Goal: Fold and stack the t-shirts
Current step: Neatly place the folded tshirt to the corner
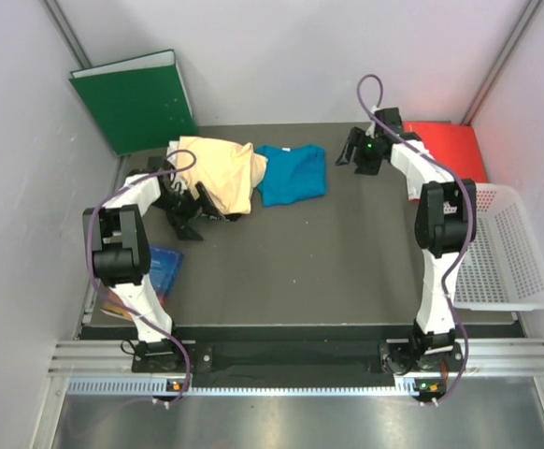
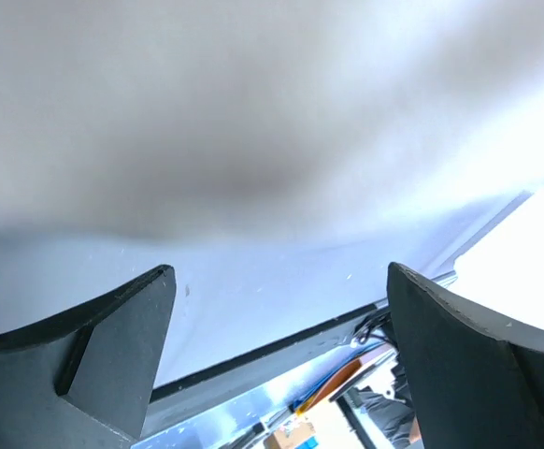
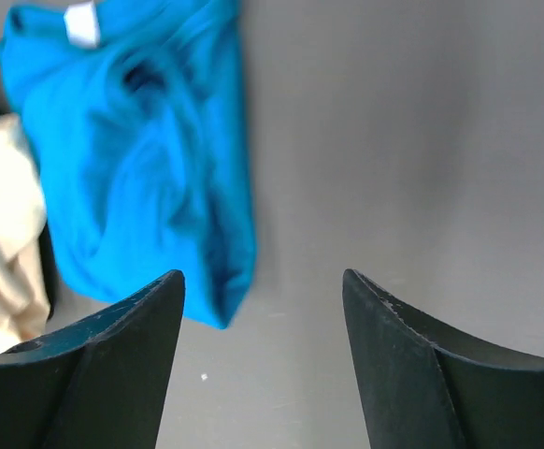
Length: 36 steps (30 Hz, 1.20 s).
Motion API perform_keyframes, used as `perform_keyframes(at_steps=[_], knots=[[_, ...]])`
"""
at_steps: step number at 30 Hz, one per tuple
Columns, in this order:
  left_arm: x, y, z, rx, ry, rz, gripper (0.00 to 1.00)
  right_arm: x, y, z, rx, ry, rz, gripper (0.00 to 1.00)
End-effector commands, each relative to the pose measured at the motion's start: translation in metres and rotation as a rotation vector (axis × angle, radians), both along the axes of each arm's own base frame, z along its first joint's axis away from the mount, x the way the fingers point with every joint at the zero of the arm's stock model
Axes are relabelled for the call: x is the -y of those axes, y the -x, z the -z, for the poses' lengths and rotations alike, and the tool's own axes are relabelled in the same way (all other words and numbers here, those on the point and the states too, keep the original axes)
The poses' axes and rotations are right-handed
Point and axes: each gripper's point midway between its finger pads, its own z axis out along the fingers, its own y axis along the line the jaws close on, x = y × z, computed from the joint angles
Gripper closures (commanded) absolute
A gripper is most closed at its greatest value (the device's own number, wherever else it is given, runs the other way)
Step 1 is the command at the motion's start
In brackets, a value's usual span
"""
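Observation:
A pale yellow-orange t-shirt lies crumpled at the back left of the dark mat. A bright teal-blue t-shirt lies bunched just to its right, touching it. My left gripper sits at the yellow shirt's near-left edge. In the left wrist view the left gripper points at the pale wall, its jaws wide apart and empty. My right gripper hovers right of the teal shirt. In the right wrist view the right gripper is open over bare mat, beside the teal shirt with its white label; the yellow shirt shows at the left.
A green binder leans on the back-left wall. A red folder lies at the back right, behind my right arm. A white basket stands off the mat's right edge. A blue book lies by my left arm.

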Motion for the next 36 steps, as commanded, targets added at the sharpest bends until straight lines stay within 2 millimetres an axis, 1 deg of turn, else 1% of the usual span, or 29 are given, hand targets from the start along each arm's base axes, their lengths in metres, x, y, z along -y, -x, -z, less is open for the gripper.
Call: perform_keyframes(at_steps=[1, 3, 4, 6, 7, 8, 9, 10, 11, 13, 15, 16, 17, 18, 19, 21, 22, 23, 25, 26, 28, 30, 33, 34, 35, 36], knots=[[-0.006, 0.006, -0.022, 0.031, -0.052, 0.029, 0.01, -0.005, -0.013, -0.025, 0.076, -0.045, -0.004, 0.31], [-0.011, 0.006, -0.026, 0.042, -0.085, 0.025, 0.01, -0.01, -0.013, -0.017, 0.055, -0.077, -0.017, 0.3], [-0.019, 0.004, -0.033, 0.071, -0.137, 0.012, 0.01, -0.012, -0.012, -0.015, 0.049, -0.088, -0.02, 0.3], [-0.029, -0.001, -0.045, 0.123, -0.205, 0.001, 0.01, -0.022, -0.01, -0.009, 0.034, -0.129, -0.038, 0.3], [-0.035, -0.006, -0.061, 0.184, -0.241, -0.008, 0.01, -0.024, -0.011, -0.007, 0.037, -0.138, -0.042, 0.3], [-0.048, -0.009, -0.065, 0.201, -0.319, -0.027, 0.01, -0.029, -0.009, 0.0, 0.018, -0.147, -0.053, 0.3], [-0.055, -0.011, -0.072, 0.224, -0.359, -0.026, 0.01, -0.031, -0.008, 0.003, 0.011, -0.15, -0.059, 0.3], [-0.063, -0.018, -0.085, 0.26, -0.405, -0.034, 0.01, -0.033, -0.007, 0.005, 0.005, -0.151, -0.061, 0.3], [-0.075, -0.02, -0.089, 0.273, -0.471, -0.051, 0.01, -0.035, -0.006, 0.012, -0.008, -0.148, -0.066, 0.29], [-0.084, -0.03, -0.104, 0.326, -0.526, -0.054, 0.01, -0.038, -0.004, 0.017, -0.013, -0.145, -0.074, 0.29], [-0.09, -0.037, -0.113, 0.359, -0.557, -0.066, 0.01, -0.041, -0.005, 0.021, -0.015, -0.142, -0.079, 0.29], [-0.09, -0.044, -0.121, 0.394, -0.556, -0.075, 0.01, -0.042, -0.005, 0.023, -0.018, -0.136, -0.081, 0.29], [-0.09, -0.049, -0.125, 0.413, -0.55, -0.084, 0.01, -0.044, -0.003, 0.027, -0.026, -0.133, -0.086, 0.29], [-0.086, -0.053, -0.13, 0.436, -0.536, -0.089, 0.01, -0.046, -0.003, 0.028, -0.026, -0.134, -0.091, 0.28], [-0.085, -0.063, -0.138, 0.487, -0.525, -0.105, 0.01, -0.048, -0.003, 0.03, -0.03, -0.134, -0.093, 0.28], [-0.079, -0.071, -0.148, 0.541, -0.49, -0.121, 0.01, -0.054, -0.002, 0.035, -0.038, -0.14, -0.105, 0.28], [-0.078, -0.079, -0.154, 0.581, -0.478, -0.137, 0.01, -0.057, -0.002, 0.039, -0.047, -0.142, -0.108, 0.28], [-0.075, -0.083, -0.158, 0.597, -0.463, -0.144, 0.01, -0.062, -0.001, 0.039, -0.047, -0.146, -0.115, 0.28], [-0.068, -0.091, -0.163, 0.621, -0.427, -0.146, 0.01, -0.067, 0.001, 0.046, -0.063, -0.15, -0.123, 0.28], [-0.064, -0.094, -0.163, 0.624, -0.417, -0.139, 0.01, -0.073, 0.001, 0.045, -0.063, -0.154, -0.132, 0.28], [-0.055, -0.099, -0.162, 0.628, -0.393, -0.115, 0.01, -0.079, 0.003, 0.049, -0.076, -0.158, -0.144, 0.29], [-0.044, -0.104, -0.159, 0.632, -0.371, -0.09, 0.01, -0.085, 0.004, 0.048, -0.079, -0.158, -0.154, 0.31], [-0.025, -0.11, -0.156, 0.635, -0.333, -0.048, 0.01, -0.09, 0.007, 0.049, -0.098, -0.173, -0.168, 0.54], [-0.024, -0.112, -0.154, 0.632, -0.329, -0.044, 0.01, -0.089, 0.011, 0.051, -0.119, -0.173, -0.169, 0.75], [-0.006, -0.11, -0.153, 0.633, -0.304, -0.003, 0.01, -0.089, 0.014, 0.051, -0.131, -0.166, -0.167, 0.86], [0.0, -0.113, -0.149, 0.626, -0.295, 0.007, 0.01, -0.085, 0.017, 0.053, -0.142, -0.153, -0.161, 0.96]])
